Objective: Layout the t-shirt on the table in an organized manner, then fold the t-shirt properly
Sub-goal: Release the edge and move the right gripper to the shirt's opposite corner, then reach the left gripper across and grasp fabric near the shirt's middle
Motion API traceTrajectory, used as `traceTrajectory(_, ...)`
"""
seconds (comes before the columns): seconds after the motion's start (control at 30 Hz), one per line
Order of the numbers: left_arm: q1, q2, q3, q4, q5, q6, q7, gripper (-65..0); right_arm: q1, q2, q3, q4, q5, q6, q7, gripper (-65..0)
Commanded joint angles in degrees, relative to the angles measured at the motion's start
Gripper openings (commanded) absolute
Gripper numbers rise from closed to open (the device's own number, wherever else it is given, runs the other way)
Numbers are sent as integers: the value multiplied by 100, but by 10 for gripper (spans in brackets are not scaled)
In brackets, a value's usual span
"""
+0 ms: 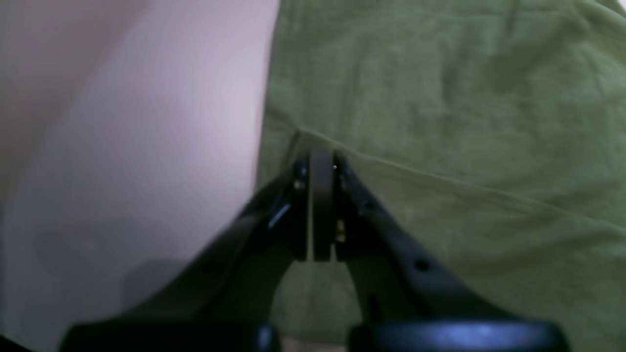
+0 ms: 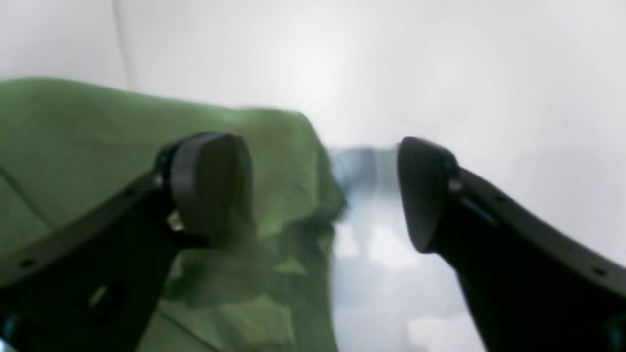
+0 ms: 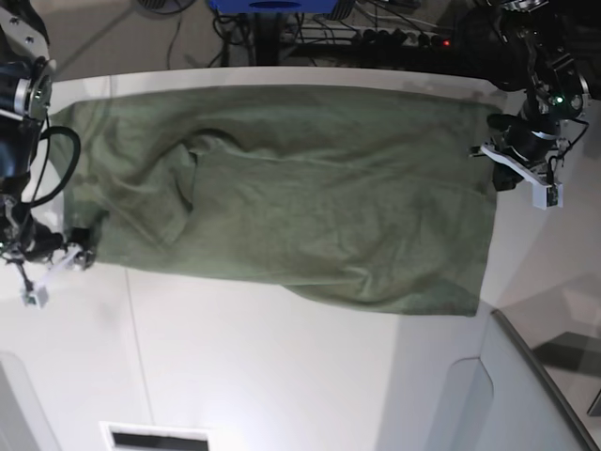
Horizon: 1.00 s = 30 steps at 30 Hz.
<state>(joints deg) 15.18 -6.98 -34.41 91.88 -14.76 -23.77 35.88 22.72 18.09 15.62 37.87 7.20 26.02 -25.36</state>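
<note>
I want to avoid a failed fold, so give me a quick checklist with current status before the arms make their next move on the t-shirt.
1. Left pincer shut on the t-shirt edge: not ok; jaws pressed together above the cloth, holding nothing.
2. Right pincer gripping cloth: not ok; jaws stand wide apart with the shirt's corner between them, ungripped.
3. T-shirt spread across the table: ok, mostly flat.
4. Wrinkles: not ok; bunched folds near the neck end and a wavy near edge.
5. Both ends held evenly for a fold: not ok; neither side is gripped.
</note>
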Motion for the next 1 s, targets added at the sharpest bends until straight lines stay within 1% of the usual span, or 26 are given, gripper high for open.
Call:
traceTrajectory(0.0, -28, -45, -9, 100, -40, -10, -102, -650, 185, 112, 8, -11, 40, -22, 176, -159)
traceTrajectory(0.17, -28, -36, -9, 92, -40, -10, -102, -650, 185, 51, 8, -257, 31, -22, 343, -233)
traceTrajectory(0.23, -28, -36, -9, 92, -40, -10, -102, -650, 185, 33, -1, -283, 31, -22, 343, -273)
traceTrajectory(0.3, -28, -36, -9, 92, -40, -10, -102, -650, 185, 33, -1, -345, 31, -22, 343, -330)
traceTrajectory(0.33, -28, -36, -9, 92, -40, -10, -102, -650, 185, 33, -1, -380, 31, -22, 343, -369)
traceTrajectory(0.4, -28, -36, -9, 92, -40, -10, -102, -650, 185, 24, -1, -398, 31, -22, 326, -473)
traceTrajectory(0.47, -28, -36, 26, 92, -31, -10, -102, -650, 185, 24, -1, -389, 31, -31, 308, -611)
traceTrajectory(0.5, -28, -18, 44, 92, -31, -10, -93, -650, 185, 24, -1, -371, 31, -31, 308, -650)
traceTrajectory(0.53, -28, -1, 44, 100, -31, -10, -76, -650, 185, 24, -1, -354, 31, -31, 308, -650)
traceTrajectory(0.57, -28, 35, 52, 100, -31, -10, -67, -650, 185, 24, -1, -354, 31, -31, 308, -633)
traceTrajectory(0.63, -28, 184, 246, 92, -31, -10, -58, -650, 168, 24, -1, -336, 31, -22, 299, -650)
traceTrajectory(0.7, 60, 228, 773, 92, -49, -10, -58, -650, 97, 24, -1, -125, 49, -13, 211, -650)
traceTrajectory(0.77, 86, 281, 1477, 92, -66, -10, -85, -650, -70, 16, -1, 226, 58, -13, 18, -650)
traceTrajectory(0.87, -98, 588, 2558, 83, -75, -10, -93, -650, -342, -99, -1, 798, 31, -13, -88, -650)
traceTrajectory(0.97, -459, 975, 3411, -146, -75, -10, -93, -650, -421, -125, -1, 1000, 31, -13, -96, -650)
